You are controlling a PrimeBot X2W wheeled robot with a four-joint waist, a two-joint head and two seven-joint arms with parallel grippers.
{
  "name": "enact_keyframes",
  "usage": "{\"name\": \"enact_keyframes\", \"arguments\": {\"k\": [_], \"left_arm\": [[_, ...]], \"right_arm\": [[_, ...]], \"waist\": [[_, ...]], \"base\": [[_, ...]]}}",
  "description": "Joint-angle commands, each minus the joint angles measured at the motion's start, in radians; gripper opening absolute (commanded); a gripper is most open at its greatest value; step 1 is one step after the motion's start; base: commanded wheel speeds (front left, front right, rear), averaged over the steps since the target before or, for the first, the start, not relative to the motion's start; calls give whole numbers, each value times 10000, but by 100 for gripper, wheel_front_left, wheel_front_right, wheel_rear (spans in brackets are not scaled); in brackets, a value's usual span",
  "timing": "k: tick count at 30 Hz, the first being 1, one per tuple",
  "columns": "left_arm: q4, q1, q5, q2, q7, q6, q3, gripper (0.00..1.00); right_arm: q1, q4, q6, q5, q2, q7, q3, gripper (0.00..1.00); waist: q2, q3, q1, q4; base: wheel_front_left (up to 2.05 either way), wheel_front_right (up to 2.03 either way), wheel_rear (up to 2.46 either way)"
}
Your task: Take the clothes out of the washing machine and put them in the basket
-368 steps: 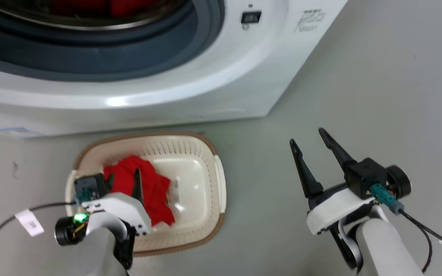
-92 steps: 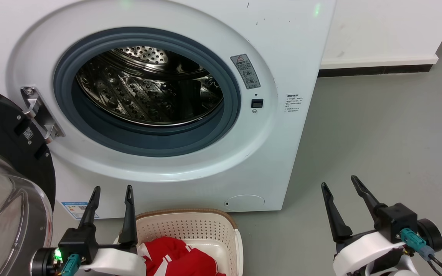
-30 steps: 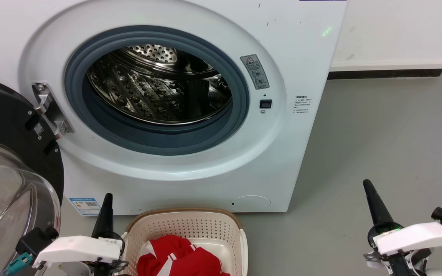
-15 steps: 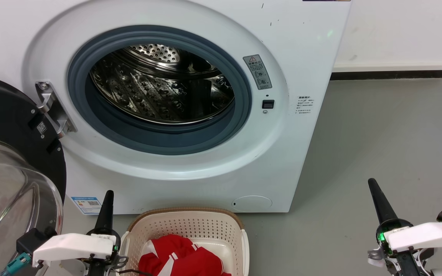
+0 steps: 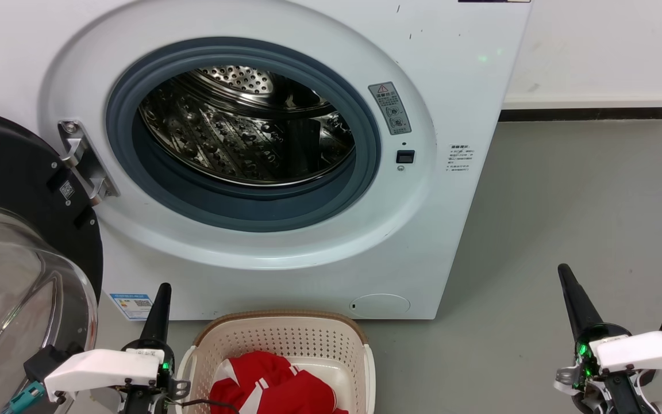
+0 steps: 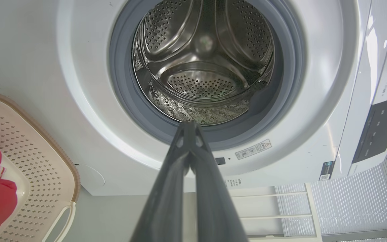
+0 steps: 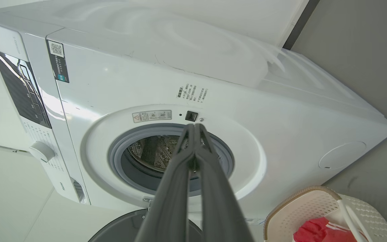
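Grey floor (image 5: 566,190), clothes (image 5: 273,391) in basket (image 5: 285,340), wrist view reveals left pincer (image 6: 190,125) closed

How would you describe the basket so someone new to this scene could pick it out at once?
Find the big white washer with its door swung open. On the grey floor just before its base sits the basket. It is the only cream, perforated tub with a brown rim, and red clothes lie in it.

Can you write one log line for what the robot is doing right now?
washing machine empty | clothes in basket | left gripper shut | right gripper shut
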Motion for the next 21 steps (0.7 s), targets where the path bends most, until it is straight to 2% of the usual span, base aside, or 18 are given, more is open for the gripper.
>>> {"name": "enact_keyframes", "arguments": {"k": [1, 21], "left_arm": [[-3, -228, -251, 1, 70, -50, 30, 0], [148, -349, -1881, -11, 489, -159, 144, 0]], "right_arm": [[-191, 5, -1, 280, -29, 39, -51, 0], [-314, 200, -2, 1921, 20, 305, -327, 0]], "waist": [[0, -1, 0, 10], [0, -10, 0, 122]], "base": [[0, 0, 0], [0, 0, 0]]}}
